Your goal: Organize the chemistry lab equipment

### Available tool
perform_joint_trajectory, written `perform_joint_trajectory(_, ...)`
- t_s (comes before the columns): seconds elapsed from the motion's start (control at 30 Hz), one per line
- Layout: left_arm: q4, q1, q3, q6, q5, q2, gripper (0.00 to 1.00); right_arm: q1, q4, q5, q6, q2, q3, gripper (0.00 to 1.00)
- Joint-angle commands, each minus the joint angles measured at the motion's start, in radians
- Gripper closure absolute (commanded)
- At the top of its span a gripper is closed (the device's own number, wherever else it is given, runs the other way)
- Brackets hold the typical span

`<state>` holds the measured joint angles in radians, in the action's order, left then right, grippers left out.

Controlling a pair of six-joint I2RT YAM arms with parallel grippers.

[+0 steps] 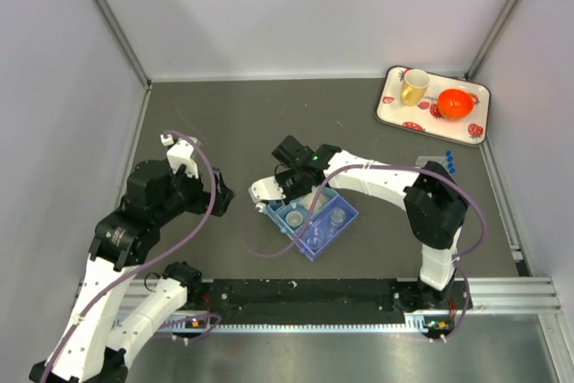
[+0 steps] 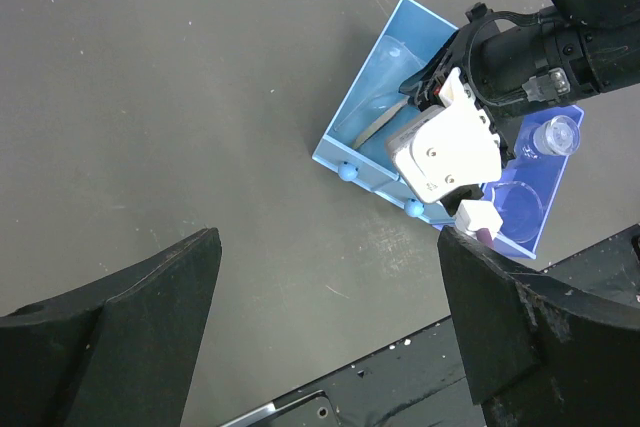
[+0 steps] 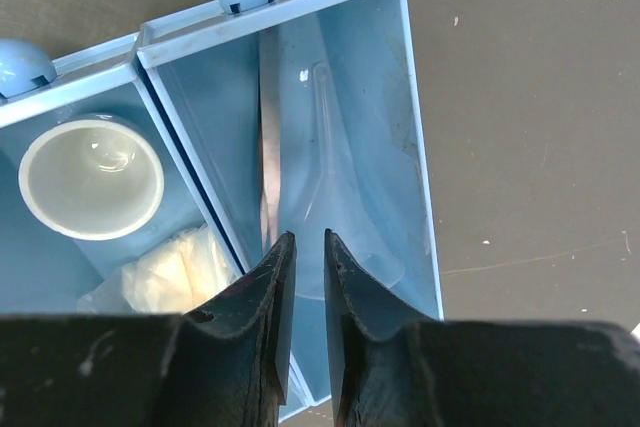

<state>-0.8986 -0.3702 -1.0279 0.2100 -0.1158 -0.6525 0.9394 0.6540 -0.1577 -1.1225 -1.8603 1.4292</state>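
The blue three-compartment tray (image 1: 316,248) lies at table centre. My right gripper (image 1: 285,196) reaches down into its left end compartment. In the right wrist view its jaws (image 3: 305,252) stand a narrow gap apart around the wide rim of the clear funnel (image 3: 335,182), which lies in that compartment (image 3: 415,97). The middle compartment holds a small beaker (image 3: 90,175) and the bag of white material (image 3: 170,272). More clear beakers (image 2: 555,135) sit in the far compartment. My left gripper (image 2: 330,327) is open and empty over bare table, left of the tray (image 2: 345,122). Blue-capped tubes (image 1: 448,164) stand at the right.
A white strawberry-patterned tray (image 1: 395,114) at the back right carries a yellow mug (image 1: 413,87) and an orange bowl (image 1: 456,103). Grey walls enclose the table. A black rail (image 1: 314,295) runs along the near edge.
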Motion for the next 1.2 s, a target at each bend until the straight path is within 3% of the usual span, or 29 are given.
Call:
perform_joint_trajectory(0.0, 0.044, -0.003, -0.008, -0.011, -0.004, -0.003, 0.05, 0.002, 0.007, -0.017, 0.004, 0.006, 0.054, 0.82)
perform_joint_trajectory(0.3, 0.044, -0.003, -0.009, -0.009, -0.004, -0.013, 0.05, 0.010, 0.018, 0.021, 0.013, 0.055, 0.091, 0.82)
perform_joint_trajectory(0.6, 0.044, -0.003, -0.041, -0.003, 0.016, -0.039, 0.05, 0.006, 0.015, 0.041, 0.073, 0.280, 0.086, 0.78)
perform_joint_trajectory(0.77, 0.052, -0.003, -0.060, 0.006, 0.027, -0.056, 0.05, -0.027, -0.016, 0.041, 0.180, 0.412, 0.074, 0.71)
perform_joint_trajectory(0.9, 0.066, -0.003, -0.066, 0.009, 0.001, -0.081, 0.03, -0.056, -0.103, 0.125, 0.317, 0.522, 0.027, 0.70)
perform_joint_trajectory(0.97, 0.079, -0.003, -0.067, 0.009, -0.013, -0.085, 0.01, -0.070, -0.183, 0.228, 0.410, 0.599, -0.027, 0.65)
perform_joint_trajectory(1.07, 0.112, -0.003, -0.063, 0.011, -0.028, -0.102, 0.01, -0.086, -0.258, 0.344, 0.524, 0.697, -0.105, 0.43)
perform_joint_trajectory(1.17, 0.154, -0.003, -0.061, 0.012, -0.036, -0.125, 0.01, -0.097, -0.278, 0.472, 0.608, 0.777, -0.164, 0.31)
